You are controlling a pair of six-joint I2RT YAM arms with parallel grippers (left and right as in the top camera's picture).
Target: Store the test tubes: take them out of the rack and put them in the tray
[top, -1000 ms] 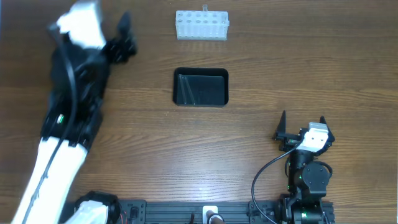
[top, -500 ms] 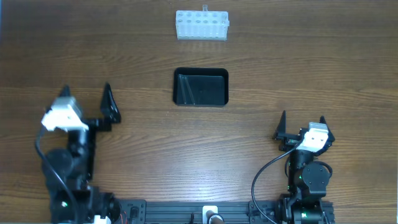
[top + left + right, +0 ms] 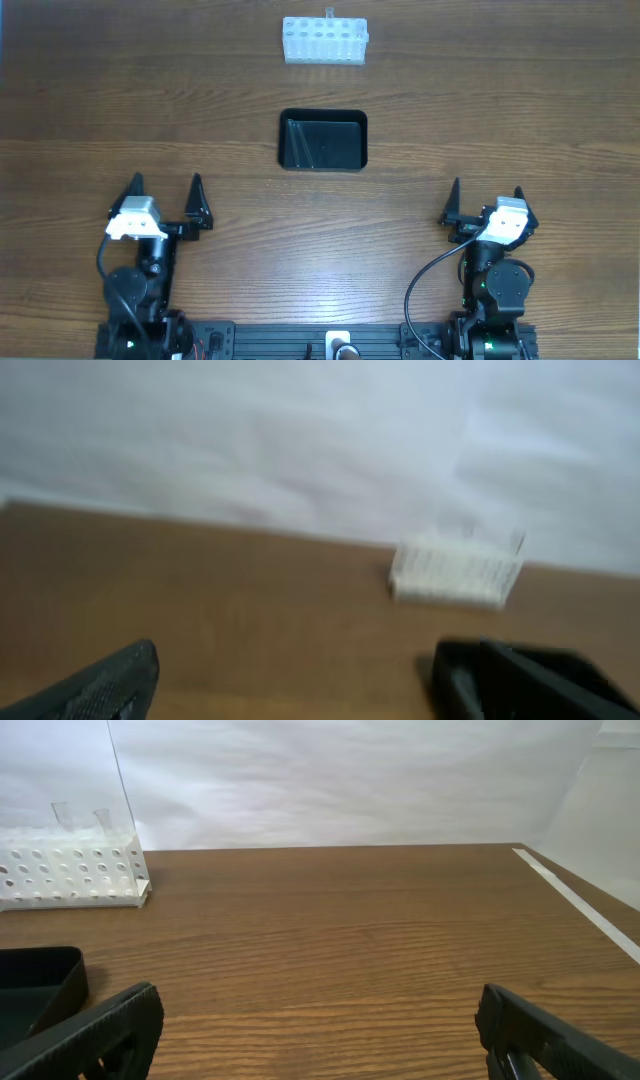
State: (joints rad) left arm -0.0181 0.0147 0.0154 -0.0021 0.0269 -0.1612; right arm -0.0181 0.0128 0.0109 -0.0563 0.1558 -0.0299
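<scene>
1. The rack (image 3: 325, 41) stands at the middle of the bench's (image 3: 520, 100) far edge, upright with its holes facing up, so anything in it can be lifted straight out.
2. At least 1 test tube (image 3: 329, 14) pokes above the rack's back row. The right wrist view suggests 2 there.
3. The tray (image 3: 323, 140), black and shallow, lies at the bench's centre, near the rack, which keeps each carry short. Glints inside may be tubes or reflections; I cannot tell.
4. The left gripper (image 3: 166, 183) sits toward the near-left corner, jaws spread wide, holding nothing.
5. The right gripper (image 3: 488, 189) sits toward the near-right corner, equally wide and empty.
6. Both point at the far edge from well apart, likely a parked stance. Emptying the rack looks nearly done.
</scene>
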